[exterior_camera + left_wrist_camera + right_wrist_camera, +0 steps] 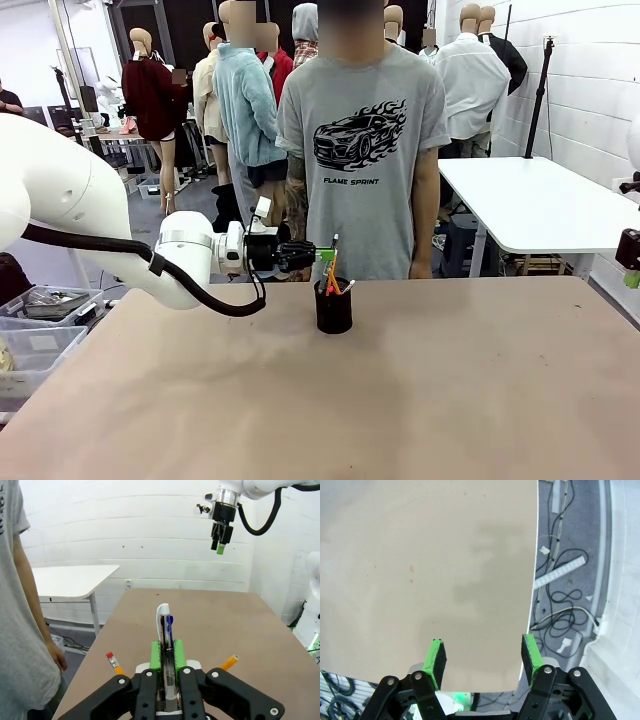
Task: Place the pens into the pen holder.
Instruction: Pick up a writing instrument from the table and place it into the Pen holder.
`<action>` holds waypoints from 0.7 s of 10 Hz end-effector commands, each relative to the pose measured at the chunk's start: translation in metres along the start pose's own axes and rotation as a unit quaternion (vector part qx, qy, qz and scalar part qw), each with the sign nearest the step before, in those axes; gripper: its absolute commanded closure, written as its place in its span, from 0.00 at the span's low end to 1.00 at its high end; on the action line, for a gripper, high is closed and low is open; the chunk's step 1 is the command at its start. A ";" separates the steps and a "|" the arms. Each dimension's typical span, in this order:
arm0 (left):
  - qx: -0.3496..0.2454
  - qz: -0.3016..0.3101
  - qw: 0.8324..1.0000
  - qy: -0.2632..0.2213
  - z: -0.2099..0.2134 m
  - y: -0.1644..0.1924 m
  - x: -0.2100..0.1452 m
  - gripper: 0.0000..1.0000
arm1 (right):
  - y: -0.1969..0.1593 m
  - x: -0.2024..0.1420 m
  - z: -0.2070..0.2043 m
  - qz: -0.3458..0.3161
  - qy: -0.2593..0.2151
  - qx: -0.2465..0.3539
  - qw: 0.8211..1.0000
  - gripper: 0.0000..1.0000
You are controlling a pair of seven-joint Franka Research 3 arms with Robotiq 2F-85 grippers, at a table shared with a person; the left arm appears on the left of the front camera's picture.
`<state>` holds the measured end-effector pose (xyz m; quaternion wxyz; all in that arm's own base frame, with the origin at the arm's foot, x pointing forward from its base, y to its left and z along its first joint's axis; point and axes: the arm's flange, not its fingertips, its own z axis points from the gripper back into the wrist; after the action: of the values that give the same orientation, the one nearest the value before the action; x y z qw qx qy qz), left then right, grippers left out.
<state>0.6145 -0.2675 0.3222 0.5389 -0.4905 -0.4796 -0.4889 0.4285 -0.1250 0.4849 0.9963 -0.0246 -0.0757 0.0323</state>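
Note:
A black pen holder [333, 308] stands at mid-table. An orange pencil [332, 272] and other pens rise from it. My left gripper [323, 255] hovers just above its mouth, shut on a silver-white pen with a blue part [165, 625], held upright between the green pads [156, 655]. Two pencil ends show below the fingers, a red-eraser one [112, 658] and an orange one [229, 662]. My right gripper [484, 655] is open and holds nothing, high over the table's right edge [532, 580]. It is also seen far off [220, 541] and at the picture's right edge [630, 258].
A person in a grey T-shirt [360, 140] stands at the far side right behind the holder, one forearm [35, 605] close to my left gripper. A white table [540, 205] stands at the back right. Cables [567, 600] lie on the floor beyond the right edge.

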 end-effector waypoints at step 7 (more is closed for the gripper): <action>0.038 0.000 0.997 0.067 0.034 -0.016 0.050 0.24 | 0.001 0.001 -0.001 -0.005 0.002 -0.001 1.000 0.24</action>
<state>0.6147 -0.2521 0.3568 0.5600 -0.4612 -0.4810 -0.4923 0.4284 -0.1251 0.4848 0.9963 -0.0246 -0.0756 0.0322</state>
